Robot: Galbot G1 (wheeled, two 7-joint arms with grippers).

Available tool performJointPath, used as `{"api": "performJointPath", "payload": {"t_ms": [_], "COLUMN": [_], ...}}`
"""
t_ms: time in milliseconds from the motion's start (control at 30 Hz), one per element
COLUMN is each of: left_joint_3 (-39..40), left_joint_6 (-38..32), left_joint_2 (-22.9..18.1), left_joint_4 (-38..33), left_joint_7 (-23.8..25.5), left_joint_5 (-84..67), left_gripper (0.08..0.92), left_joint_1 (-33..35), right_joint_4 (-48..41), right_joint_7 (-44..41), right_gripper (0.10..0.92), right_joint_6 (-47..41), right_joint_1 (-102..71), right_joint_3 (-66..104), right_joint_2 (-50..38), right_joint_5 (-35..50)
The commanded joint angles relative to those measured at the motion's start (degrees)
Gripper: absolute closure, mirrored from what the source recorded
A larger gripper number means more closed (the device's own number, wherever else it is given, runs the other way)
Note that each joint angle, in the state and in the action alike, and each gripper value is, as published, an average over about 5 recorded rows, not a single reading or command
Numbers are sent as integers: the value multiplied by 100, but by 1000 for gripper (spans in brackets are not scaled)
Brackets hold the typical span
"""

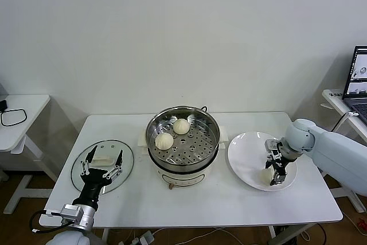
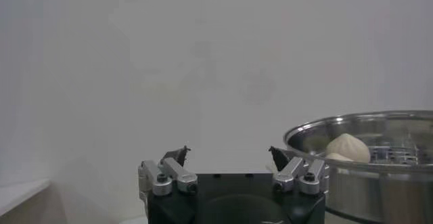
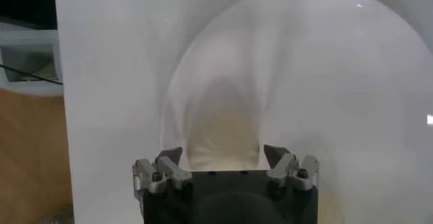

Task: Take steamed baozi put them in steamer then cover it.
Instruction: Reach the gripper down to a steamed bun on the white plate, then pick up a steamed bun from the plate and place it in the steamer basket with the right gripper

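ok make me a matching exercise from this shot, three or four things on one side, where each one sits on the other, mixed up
Things:
1. glass lid
2. two baozi
3. single baozi
4. laptop

Places:
A. on the white plate, between the fingers of the right gripper
B. on the side table at the robot's far right
C. flat on the table under the open left gripper
D. on the perforated tray inside the steamer

Pairs: 1-C, 2-D, 3-A, 4-B
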Motion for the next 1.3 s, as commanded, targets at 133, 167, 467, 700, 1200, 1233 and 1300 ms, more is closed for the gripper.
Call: {"api": "performJointPath", "payload": {"t_ms": [133,167,467,700,1200,1233,1300], "left_joint_3": [21,22,65,114,-43,-44,-53], "left_joint_6": [4,5,19,20,27,26,24], "left_joint_2": [-2,-1,12,22,57,57,58], "left_joint_4": [-16,-22,-70,-111,-103,-99,-83], "left_joint_7": [-8,-10,-22,-31,11,12,16], "left_joint_5": [9,11,20,33,-6,-7,-9], "left_gripper": [177,177,177,177,177,177,177], "left_joint_1": [-3,-2,5,1,-11,-14,-21], "right_joint_4": [52,78,428,803,935,856,739], "right_joint_7": [-16,-20,-121,-199,41,82,159], "right_gripper": [382,383,383,378,373,374,376], "right_joint_6": [-16,-22,-56,-45,2774,3101,3676], "right_joint_1": [118,214,2097,3944,4855,4851,4840], "right_joint_3": [8,-22,-828,-1804,-2815,-2859,-2942], "right_joint_2": [-37,-61,-171,370,2300,2429,2647], "right_joint_5": [133,210,1121,1627,1031,969,810]}}
